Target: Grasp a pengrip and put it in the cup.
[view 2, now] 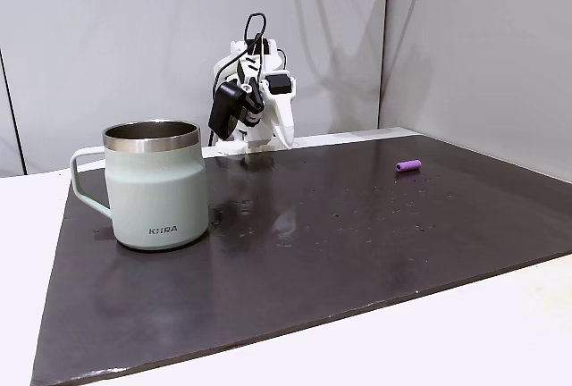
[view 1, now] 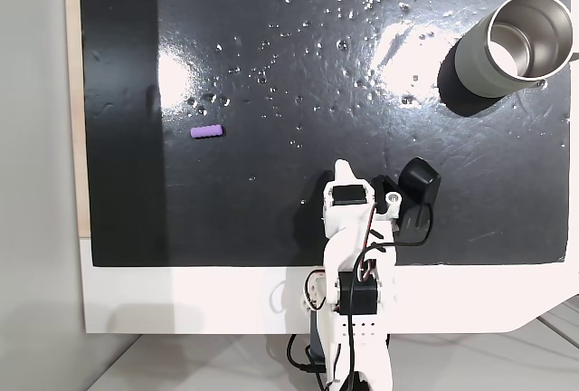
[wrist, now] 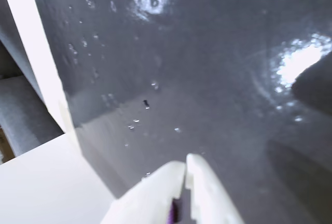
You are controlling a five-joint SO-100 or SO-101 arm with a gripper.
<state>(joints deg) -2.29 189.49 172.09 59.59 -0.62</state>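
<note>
Near the table's front edge in a fixed view, my pincer [view 1: 342, 168] sat folded back with its fingers pressed together on nothing. The pengrip [view 1: 207, 131] lay on the dark mat [view 1: 271, 219], well off to the left in that view, and the cup [view 1: 516, 45] stood at the far right corner — well apart from both. I judged the risk plain: so small and round a piece could roll or squirt aside if I closed off-centre, and the mat's glare might spoil my aim
</note>
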